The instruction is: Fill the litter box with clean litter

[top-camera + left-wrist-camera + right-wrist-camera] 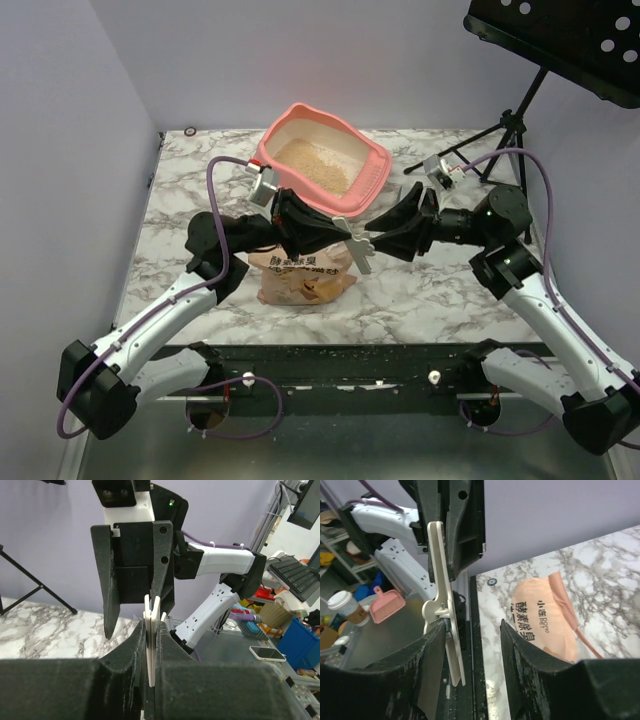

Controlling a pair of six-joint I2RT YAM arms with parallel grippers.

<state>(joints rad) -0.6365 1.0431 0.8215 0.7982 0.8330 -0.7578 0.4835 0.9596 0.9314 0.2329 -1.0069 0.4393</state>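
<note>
Clearly, you have sand in the litter box (370, 180), which sits toward the far edge of the worktop (450, 290), about midway across. A bed of pale sand (312, 165) covers much of its floor, with the cream inner wall showing well above it. So the pouring looks at least partly done. Whether the level is enough, you cannot judge from these views.

The bag (300, 280) lies on its side near the middle of the worktop, a little toward the near edge and below both wrists. No sand is leaving it now.

Your left gripper (151, 630) is clenched on a thin white clip (440, 580), holding it edge-on in the air above the bag. Your right gripper (469, 630) faces it with its fingers about half open. The clip stands just beside one finger, and nothing is gripped on that side.

What seems left is the clip: either it passes to the right side or it goes onto the bag's mouth to close it. If the box needs more sand, the bag has to be lifted again first.

Pale specks (330, 352) dot the black rail along the near edge. They are probably spilled grains, though too small to be sure.
</note>
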